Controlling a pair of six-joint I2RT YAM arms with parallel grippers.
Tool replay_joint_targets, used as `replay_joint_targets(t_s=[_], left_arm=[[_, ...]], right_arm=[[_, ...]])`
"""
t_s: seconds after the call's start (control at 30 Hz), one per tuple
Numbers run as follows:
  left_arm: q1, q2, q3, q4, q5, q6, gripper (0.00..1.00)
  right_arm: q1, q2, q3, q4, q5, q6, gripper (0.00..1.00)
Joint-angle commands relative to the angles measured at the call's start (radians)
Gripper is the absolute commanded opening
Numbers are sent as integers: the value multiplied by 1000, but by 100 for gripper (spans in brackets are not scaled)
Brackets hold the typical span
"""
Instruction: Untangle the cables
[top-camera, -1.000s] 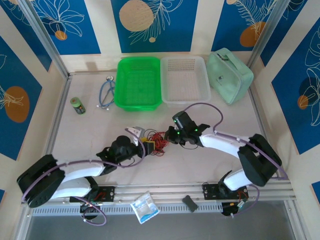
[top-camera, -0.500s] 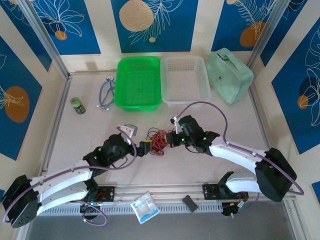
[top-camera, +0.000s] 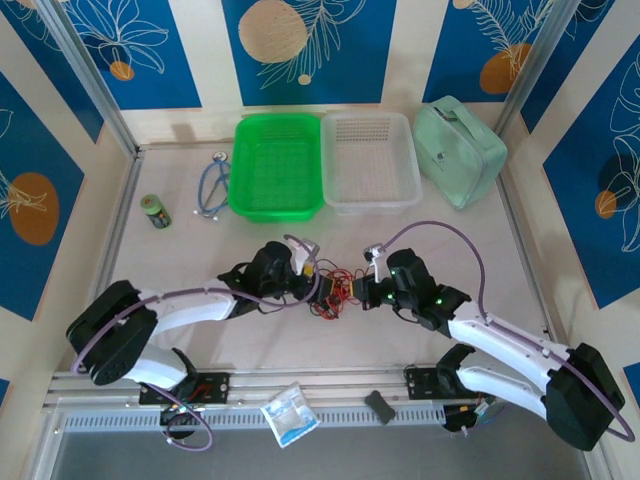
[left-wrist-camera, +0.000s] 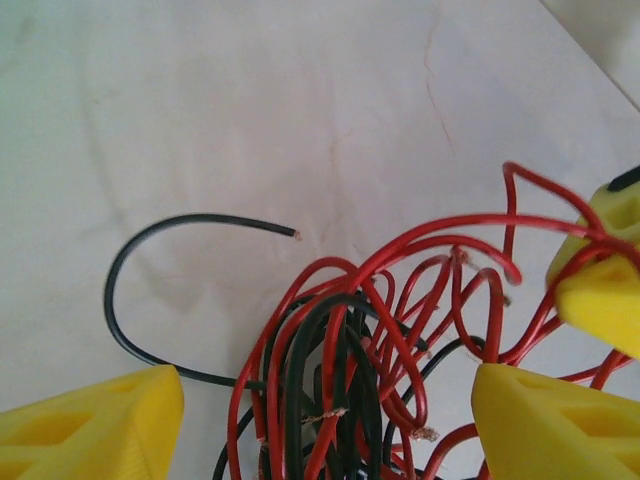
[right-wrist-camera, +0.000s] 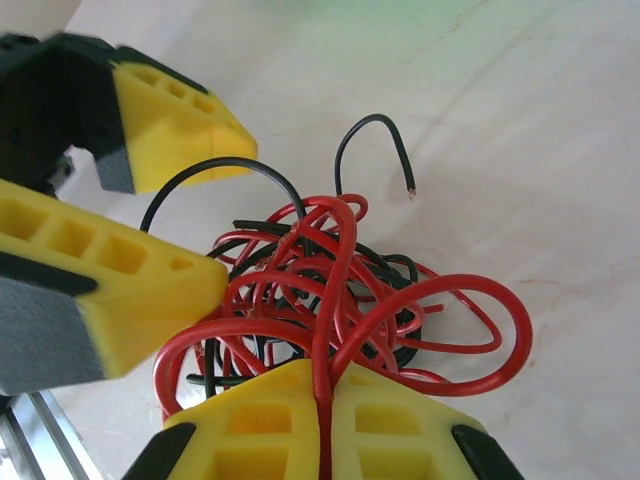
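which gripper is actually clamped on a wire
The right gripper: its yellow fingers are pressed together on a red wire. The left gripper stands open, one finger either side of the tangle.

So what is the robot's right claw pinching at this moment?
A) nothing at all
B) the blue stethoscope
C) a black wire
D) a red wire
D: in the right wrist view, the right gripper has its two yellow fingers pressed together, and a red wire from the tangle runs straight down into the seam between them.
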Motion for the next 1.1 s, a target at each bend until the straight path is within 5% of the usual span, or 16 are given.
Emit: replay_joint_targets(t_s=[0.0,0.23,0.3,0.43,0.47,0.67,0.83,1.07], left_arm=[[6,74,39,39,113,38,74],[-8,175,44,126,210,-26,60],[-10,187,37,144,213,-39,47],[-15,179,33,127,164,-40,3],[-13,164,31,114,129,-36,0],[-14,-24,58,-115,-227,25,0],[-13,-176,87,-233,-359,83,0],[-14,-203,2,-157,-340,27,0]], right_arm=[[-33,-36,-14,0,-34,50,0],[-83,-17,0,-70,-41,161,0],[-92,-13,3,-86,-43,194,0],[-120,5,22,-142,-35,265,0],[-129,11,30,-163,-32,281,0],[-196,42,66,-317,-31,383,0],[-211,71,83,-350,-86,436,2],[-163,114,164,-352,-150,473,57]])
